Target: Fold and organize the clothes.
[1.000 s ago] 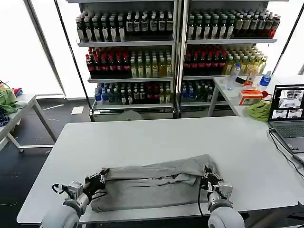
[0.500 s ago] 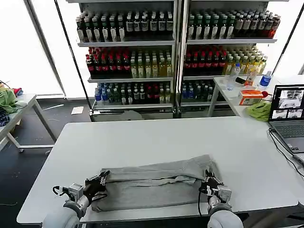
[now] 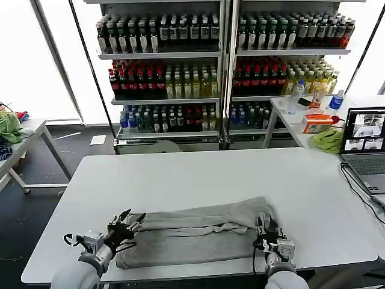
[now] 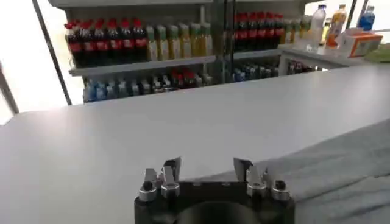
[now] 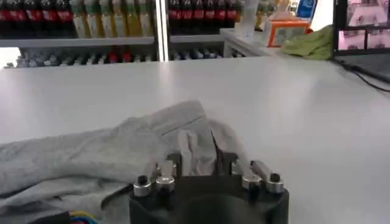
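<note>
While the grey T-shirt (image 3: 195, 233) lay folded lengthwise along the white table's (image 3: 180, 174) near edge, your left gripper (image 3: 128, 221) had let go and spread open at its end; your right gripper (image 3: 263, 232), jaws apart, had backed slightly off.

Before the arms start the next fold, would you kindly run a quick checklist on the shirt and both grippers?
1. Left gripper open, free of cloth: ok.
2. Right gripper released: ok; its fingers are spread open.
3. Grey T-shirt lying wholly on the white table: ok.
4. Fold flat and even: not ok; the upper layer is bunched and wrinkled.
5. Laptop away from the shirt: ok.
</note>
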`<move>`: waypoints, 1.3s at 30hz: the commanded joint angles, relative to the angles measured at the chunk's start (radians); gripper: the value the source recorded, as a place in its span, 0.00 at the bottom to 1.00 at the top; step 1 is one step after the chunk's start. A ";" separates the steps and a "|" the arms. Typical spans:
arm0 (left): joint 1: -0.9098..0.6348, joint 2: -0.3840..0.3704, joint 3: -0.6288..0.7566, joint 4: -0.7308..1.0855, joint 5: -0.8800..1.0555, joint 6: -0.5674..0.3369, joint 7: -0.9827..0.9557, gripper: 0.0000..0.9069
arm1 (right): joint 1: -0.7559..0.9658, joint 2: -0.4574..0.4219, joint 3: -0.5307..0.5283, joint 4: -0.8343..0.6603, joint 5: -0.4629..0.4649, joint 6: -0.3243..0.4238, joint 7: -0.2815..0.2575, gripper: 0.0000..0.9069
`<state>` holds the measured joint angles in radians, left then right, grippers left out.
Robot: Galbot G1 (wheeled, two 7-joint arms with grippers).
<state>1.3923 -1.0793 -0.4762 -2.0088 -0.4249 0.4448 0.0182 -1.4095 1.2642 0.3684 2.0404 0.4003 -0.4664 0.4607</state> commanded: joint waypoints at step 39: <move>0.094 -0.219 -0.056 0.036 0.016 -0.005 -0.031 1.00 | 0.017 -0.026 0.031 0.193 0.095 0.000 0.003 1.00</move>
<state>1.4780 -1.2861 -0.5364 -1.9834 -0.4199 0.4378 -0.0169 -1.3940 1.2392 0.3968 2.2280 0.4813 -0.4662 0.4626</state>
